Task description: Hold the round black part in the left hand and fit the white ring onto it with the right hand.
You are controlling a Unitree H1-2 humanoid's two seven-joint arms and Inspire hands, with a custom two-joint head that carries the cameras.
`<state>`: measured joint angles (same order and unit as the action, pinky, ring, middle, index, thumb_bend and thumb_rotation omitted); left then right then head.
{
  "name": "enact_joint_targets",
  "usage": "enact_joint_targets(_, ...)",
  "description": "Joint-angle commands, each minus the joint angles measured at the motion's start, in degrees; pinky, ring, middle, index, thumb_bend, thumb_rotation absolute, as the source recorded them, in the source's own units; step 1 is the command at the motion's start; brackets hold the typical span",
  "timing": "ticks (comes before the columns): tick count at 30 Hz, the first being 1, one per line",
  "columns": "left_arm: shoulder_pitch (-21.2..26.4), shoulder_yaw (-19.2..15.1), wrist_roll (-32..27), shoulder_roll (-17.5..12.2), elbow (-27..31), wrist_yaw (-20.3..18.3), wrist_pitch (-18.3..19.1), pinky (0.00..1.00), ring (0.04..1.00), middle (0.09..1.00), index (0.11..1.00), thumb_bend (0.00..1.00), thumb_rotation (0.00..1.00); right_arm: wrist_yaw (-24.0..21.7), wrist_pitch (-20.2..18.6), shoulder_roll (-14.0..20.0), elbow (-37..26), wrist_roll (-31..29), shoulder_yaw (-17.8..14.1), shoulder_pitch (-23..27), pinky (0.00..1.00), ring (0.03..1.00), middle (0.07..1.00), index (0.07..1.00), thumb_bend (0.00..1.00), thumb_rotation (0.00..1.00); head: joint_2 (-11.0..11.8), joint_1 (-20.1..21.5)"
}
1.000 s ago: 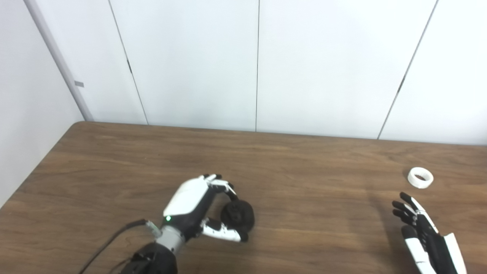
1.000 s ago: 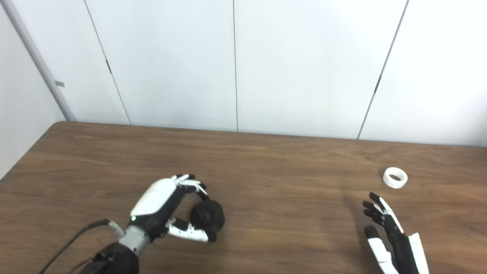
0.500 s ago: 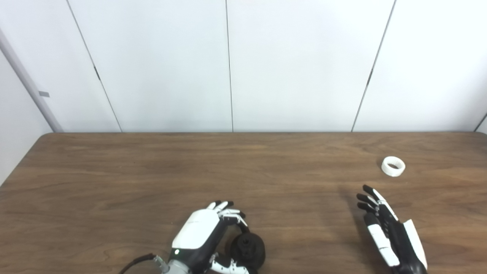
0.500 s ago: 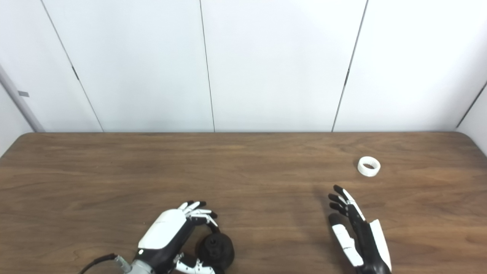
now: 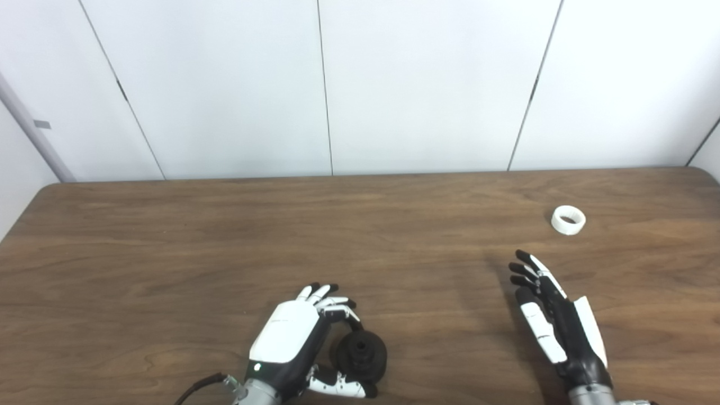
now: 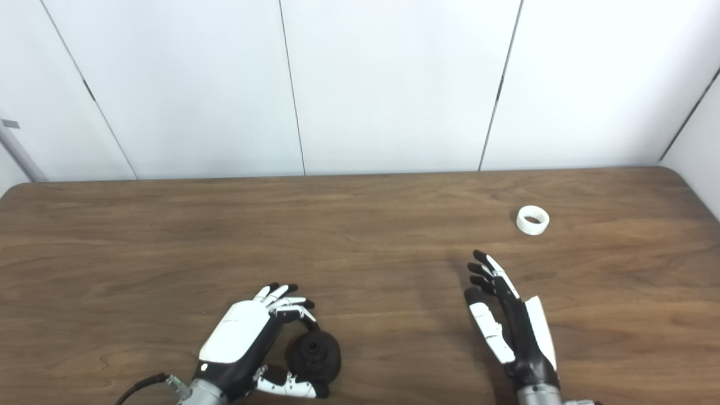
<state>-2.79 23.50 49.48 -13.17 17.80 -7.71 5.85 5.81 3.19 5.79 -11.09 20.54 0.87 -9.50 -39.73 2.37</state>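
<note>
The round black part [image 5: 361,354] sits low on the brown table [image 5: 169,247], near the front edge. My left hand [image 5: 298,343] curls around it, fingers over its top and thumb under its near side, holding it. The white ring [image 5: 568,220] lies flat on the table at the far right. My right hand [image 5: 554,318] hovers open, fingers straight and spread, pointing up the table. It is well short of the ring, with a gap of bare wood between fingertips and ring.
White wall panels [image 5: 427,84] rise behind the table's far edge. The table's rounded right corner [image 6: 675,171] shows in the right eye view. A black cable [image 5: 197,388] trails from my left wrist.
The camera has swung right and tilted, shifting the whole picture. My right hand has come further into view, a little farther from the ring. The left hand keeps its hold on the black part.
</note>
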Motion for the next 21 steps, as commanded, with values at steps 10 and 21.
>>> enact_joint_targets(10,-0.54,-0.18,1.93,-0.13,-1.21,-0.02,-0.83,1.0,0.938,0.817,0.485,0.52,0.05,-1.13,-3.7,-0.61,-2.64,-1.6,0.66,-2.41,0.8,0.819,0.844,0.866,0.51,1.0,-1.08,0.99)
enact_joint_targets(21,-0.95,-2.14,0.46,-0.6,-0.01,-2.26,-1.13,1.0,0.933,0.804,0.484,0.52,0.05,-4.66,-13.25,1.81,-12.38,-0.86,-0.95,0.67,0.82,0.87,0.881,0.896,0.53,0.79,-2.02,7.93)
